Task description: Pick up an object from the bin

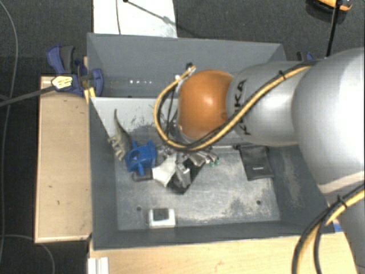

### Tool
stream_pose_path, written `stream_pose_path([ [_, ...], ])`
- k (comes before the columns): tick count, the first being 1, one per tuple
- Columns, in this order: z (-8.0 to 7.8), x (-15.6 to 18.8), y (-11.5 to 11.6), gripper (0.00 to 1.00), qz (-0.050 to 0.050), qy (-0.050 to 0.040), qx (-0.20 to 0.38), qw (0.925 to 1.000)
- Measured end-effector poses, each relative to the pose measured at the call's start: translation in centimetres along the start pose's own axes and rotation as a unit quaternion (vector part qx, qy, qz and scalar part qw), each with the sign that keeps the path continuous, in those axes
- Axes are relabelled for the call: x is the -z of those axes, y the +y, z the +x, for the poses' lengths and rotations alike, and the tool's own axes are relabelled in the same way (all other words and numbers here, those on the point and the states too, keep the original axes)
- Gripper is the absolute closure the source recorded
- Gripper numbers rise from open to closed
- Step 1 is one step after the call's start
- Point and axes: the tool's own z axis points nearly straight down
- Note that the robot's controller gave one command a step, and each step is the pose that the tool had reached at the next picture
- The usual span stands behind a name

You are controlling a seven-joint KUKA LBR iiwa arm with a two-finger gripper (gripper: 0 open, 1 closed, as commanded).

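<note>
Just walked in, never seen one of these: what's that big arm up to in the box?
A robot arm reaches into the grey bin from the right. Its gripper is down among a cluster near the middle: a blue plastic piece, a white piece and a black one. I can't tell whether it holds anything.

Blue toy (140, 156) at left, small white block (162, 216) at front, flat black piece (255, 163) at right

a robotics lab: a silver kuka arm (285, 113) with an orange wrist cover (202, 104) over a grey metal bin (228, 56), cables (25, 96) across dark carpet (45, 16).
</note>
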Motion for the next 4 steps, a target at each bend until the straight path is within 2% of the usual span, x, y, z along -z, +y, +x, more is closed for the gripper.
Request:
stream_pose_path([
  [1, 0.0, 0.0, 0.0, 1.0, 0.0, 0.0001, -0.001, 1.0],
  [2, 0.3, 3.9, -0.2, 1.0, -0.001, 0.0003, 0.003, 1.0],
  [3, 0.4, 10.6, -0.5, 1.0, -0.001, 0.0009, 0.011, 0.9999],
  [4, -0.1, 16.1, 0.2, 1.0, -0.001, -0.0006, -0.021, 0.9998],
])
